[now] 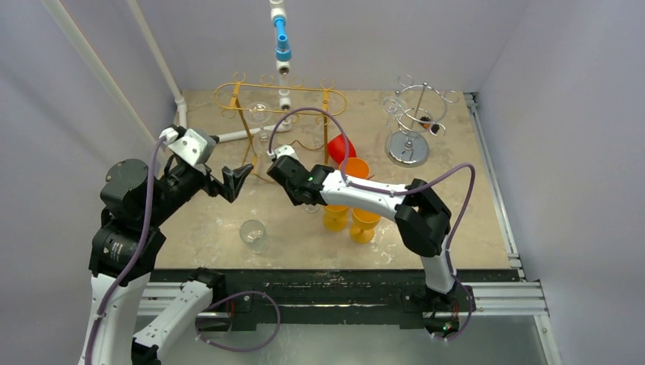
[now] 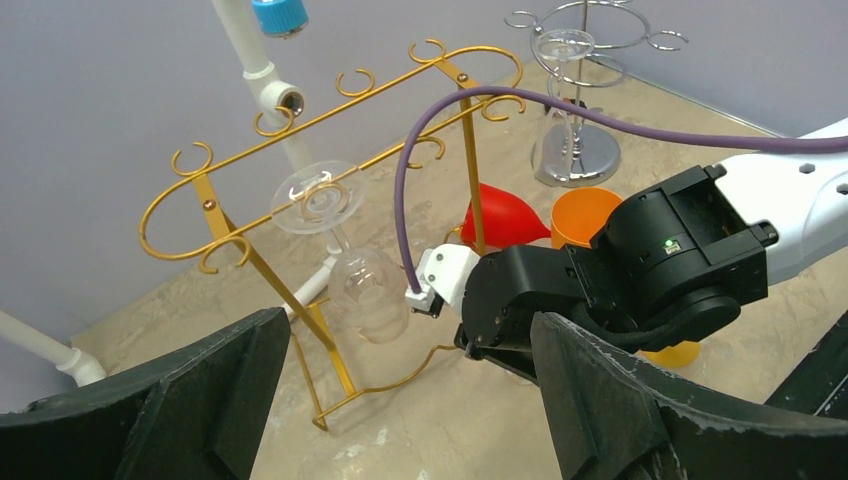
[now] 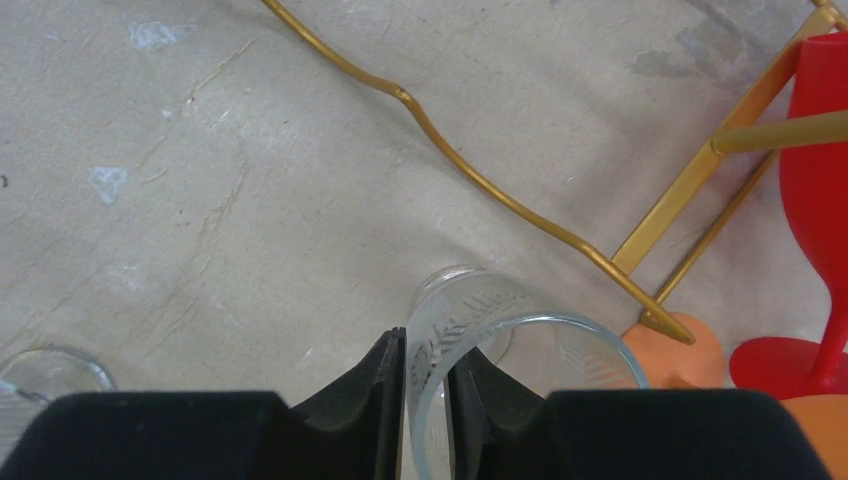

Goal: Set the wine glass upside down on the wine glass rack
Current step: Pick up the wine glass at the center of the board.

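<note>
You've got the rack (image 1: 280,99) upper centre in the top view with a glass (image 2: 365,292) hanging in it, a second rack (image 1: 414,122) at upper right, cups (image 1: 357,217) mid-frame, and a loose glass (image 1: 254,236) lower left of them.

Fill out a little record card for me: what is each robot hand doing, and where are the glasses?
right gripper: pinching the rim of an upright clear glass
left gripper: open, holding nothing
gold rack: one hanging glass, upside down
loose on the table: red glass, orange glasses, second clear glass
</note>
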`<state>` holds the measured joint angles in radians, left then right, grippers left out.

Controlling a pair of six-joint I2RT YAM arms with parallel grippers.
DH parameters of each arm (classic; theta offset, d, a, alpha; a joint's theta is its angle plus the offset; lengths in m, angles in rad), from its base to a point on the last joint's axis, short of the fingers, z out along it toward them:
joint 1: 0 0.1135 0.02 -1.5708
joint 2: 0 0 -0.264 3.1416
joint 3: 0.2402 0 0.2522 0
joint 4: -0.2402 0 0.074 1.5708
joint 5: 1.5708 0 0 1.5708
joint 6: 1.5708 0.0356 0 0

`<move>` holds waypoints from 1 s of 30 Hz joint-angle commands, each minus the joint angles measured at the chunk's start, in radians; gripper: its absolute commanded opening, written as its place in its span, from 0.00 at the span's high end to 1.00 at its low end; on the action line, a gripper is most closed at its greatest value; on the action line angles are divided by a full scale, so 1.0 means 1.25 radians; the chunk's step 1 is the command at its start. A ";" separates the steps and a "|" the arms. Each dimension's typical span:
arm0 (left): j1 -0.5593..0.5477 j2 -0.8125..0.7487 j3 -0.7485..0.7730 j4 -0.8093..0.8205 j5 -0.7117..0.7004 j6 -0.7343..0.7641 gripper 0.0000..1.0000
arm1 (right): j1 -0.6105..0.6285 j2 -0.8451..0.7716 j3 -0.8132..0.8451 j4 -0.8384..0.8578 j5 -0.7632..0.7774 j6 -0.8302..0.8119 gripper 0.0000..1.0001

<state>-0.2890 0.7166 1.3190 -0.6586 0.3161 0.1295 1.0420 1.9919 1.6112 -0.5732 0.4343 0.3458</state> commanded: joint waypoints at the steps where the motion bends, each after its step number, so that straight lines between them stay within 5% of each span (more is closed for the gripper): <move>1: 0.000 -0.019 -0.014 -0.001 0.014 -0.031 0.00 | 0.003 0.005 0.010 0.030 -0.039 -0.014 0.80; 5: 0.000 -0.023 -0.013 -0.007 0.019 -0.031 0.00 | 0.003 -0.007 0.031 0.033 -0.055 -0.018 1.00; 23: 0.000 -0.028 -0.029 0.006 0.078 -0.045 0.00 | 0.003 -0.480 0.056 -0.039 -0.151 -0.014 1.00; 30: 0.000 0.001 -0.069 -0.012 0.288 -0.008 0.00 | 0.003 -0.608 0.024 0.054 -0.197 0.010 1.00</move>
<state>-0.2890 0.6800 1.2514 -0.6666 0.4923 0.1055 1.0424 1.2724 1.6520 -0.6163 0.2390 0.3405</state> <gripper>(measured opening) 0.996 0.159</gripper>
